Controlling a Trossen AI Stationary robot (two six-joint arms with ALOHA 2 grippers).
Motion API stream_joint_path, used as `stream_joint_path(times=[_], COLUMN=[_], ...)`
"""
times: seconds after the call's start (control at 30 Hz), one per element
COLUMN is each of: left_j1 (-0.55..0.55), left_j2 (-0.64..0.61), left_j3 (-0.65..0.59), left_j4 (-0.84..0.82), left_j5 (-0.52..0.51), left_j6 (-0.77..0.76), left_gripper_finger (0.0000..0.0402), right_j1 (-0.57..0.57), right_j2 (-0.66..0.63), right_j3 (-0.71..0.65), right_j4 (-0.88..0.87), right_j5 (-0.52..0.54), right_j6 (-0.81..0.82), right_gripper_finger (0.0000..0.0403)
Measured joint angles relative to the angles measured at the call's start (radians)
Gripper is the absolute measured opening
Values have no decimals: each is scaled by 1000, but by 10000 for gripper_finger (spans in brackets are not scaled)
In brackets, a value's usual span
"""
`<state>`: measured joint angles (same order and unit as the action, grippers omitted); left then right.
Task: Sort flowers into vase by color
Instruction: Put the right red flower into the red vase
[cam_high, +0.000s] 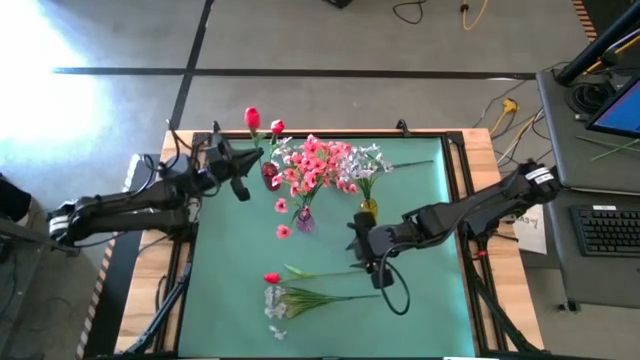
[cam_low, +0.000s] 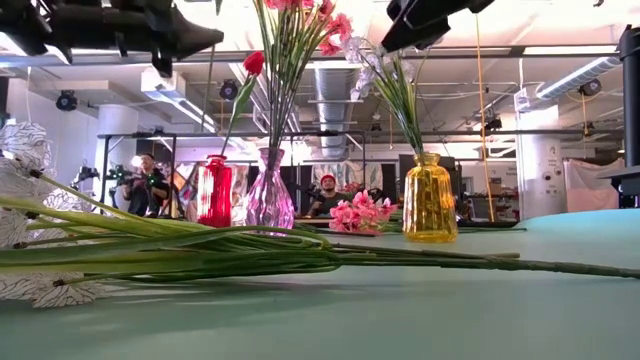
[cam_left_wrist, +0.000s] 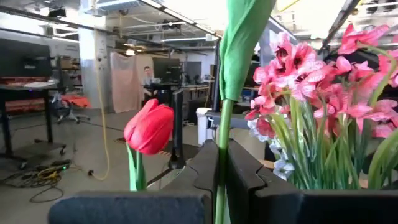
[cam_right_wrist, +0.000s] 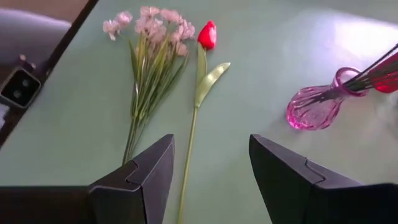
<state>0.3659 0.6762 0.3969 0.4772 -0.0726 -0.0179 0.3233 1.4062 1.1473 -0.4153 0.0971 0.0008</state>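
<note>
Three vases are standing on the counter (cam_high: 420, 260): red (cam_low: 214, 192), purple (cam_low: 270, 200), yellow (cam_low: 430, 200). Left pincer (cam_high: 243, 160) is pinching one red tulip's stem (cam_left_wrist: 221, 155) by the red vase. Right pincer (cam_right_wrist: 211, 174) is hovering spread above one lying red tulip (cam_right_wrist: 207, 35) and one white spray (cam_right_wrist: 149, 37).

Left tool (cam_high: 243, 160) beside red vase (cam_high: 270, 175); right tool (cam_high: 368, 262) above loose flowers (cam_high: 300, 285).

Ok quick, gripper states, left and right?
Left gripper: shut on a red tulip stem, by the red vase.
Right gripper: open, empty, above the lying red tulip.
</note>
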Motion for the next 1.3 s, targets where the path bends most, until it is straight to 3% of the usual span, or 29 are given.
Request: stream_joint_path(times=[0.1,0.4,0.7,1.3], left_j1=[45,139,240,274], left_j2=[13,61,151,249], left_j3=[0,0,-1,-1], left_j4=[24,118,189,211], left_j5=[64,114,195,194], left_j6=[-6,15,-8,-70], left_gripper_finger=[0,0,0,0], right_j1=[0,0,0,0], right_j2=[-30,-92,-90,-90], right_j3=[-34,-102,-108,-108], right_j4=[44,191,217,216], right_j5=[0,0,0,1], right_j6=[21,-11,-35,-27], right_gripper_finger=[201,201,201,201])
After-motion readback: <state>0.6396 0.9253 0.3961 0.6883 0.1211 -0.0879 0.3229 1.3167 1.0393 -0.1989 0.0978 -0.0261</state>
